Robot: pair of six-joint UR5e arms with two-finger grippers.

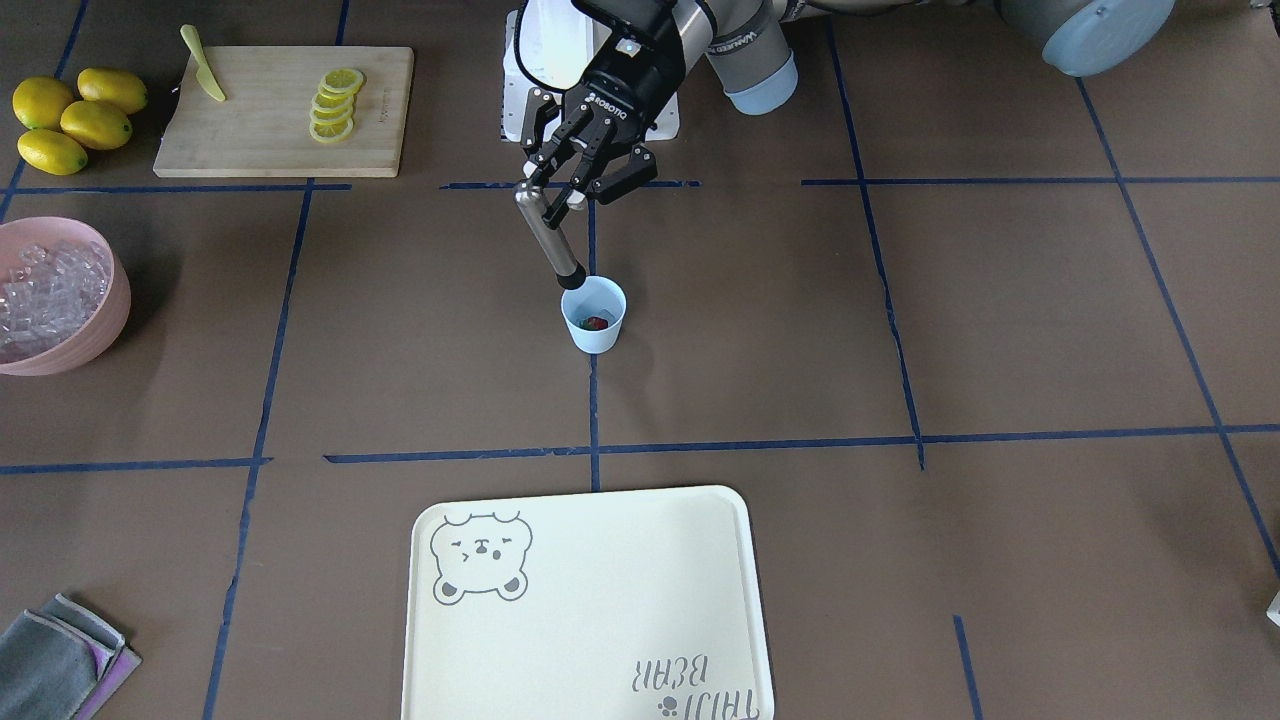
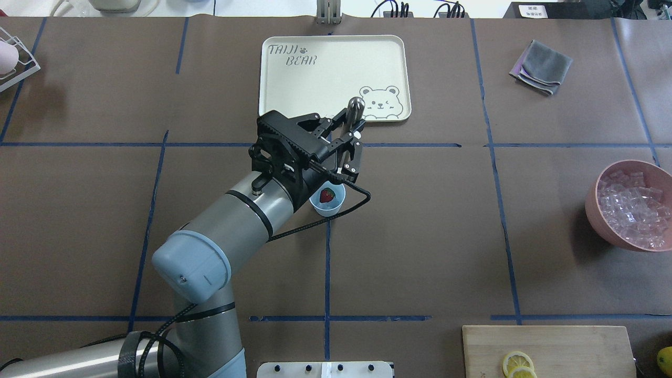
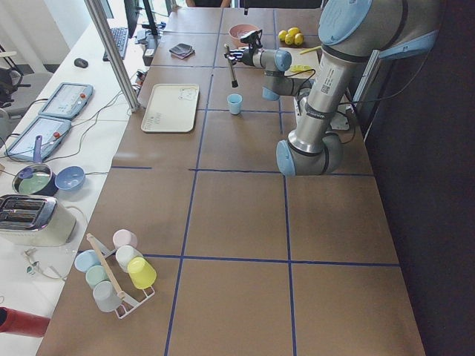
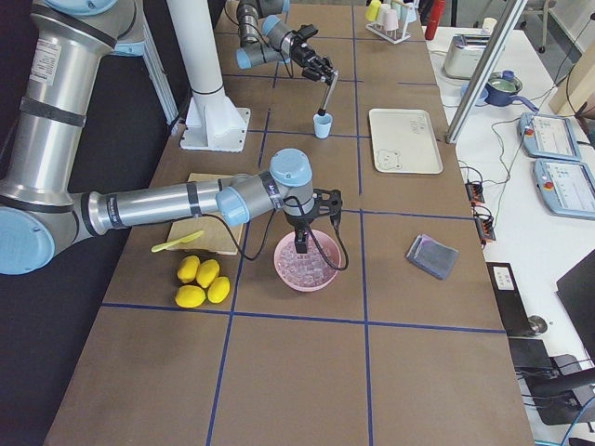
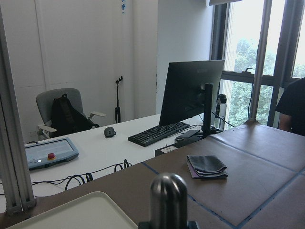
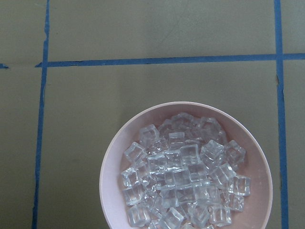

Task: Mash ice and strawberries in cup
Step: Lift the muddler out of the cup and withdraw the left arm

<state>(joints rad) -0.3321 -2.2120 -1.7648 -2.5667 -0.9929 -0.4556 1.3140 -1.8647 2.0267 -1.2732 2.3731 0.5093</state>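
Observation:
The pale-blue cup [image 1: 594, 318] stands mid-table with one red strawberry [image 2: 327, 195] lying inside it. My left gripper [image 1: 565, 195] is shut on a metal muddler [image 1: 549, 236], held tilted, its black tip just above the cup's rim. The muddler's rounded top [image 5: 168, 195] fills the bottom of the left wrist view. The ice [image 6: 183, 181] lies heaped in a pink bowl [image 2: 593, 210] at the robot's right. My right gripper [image 4: 302, 243] hangs over that bowl; it is open.
A cream bear tray [image 2: 294, 84] lies beyond the cup. A cutting board [image 1: 260, 130] holds lemon slices [image 1: 333, 103] and a yellow knife [image 1: 203, 65], with whole lemons [image 1: 75, 118] beside it. A grey cloth [image 2: 542, 66] sits far right. A cup rack [image 3: 119, 271] stands at the left end.

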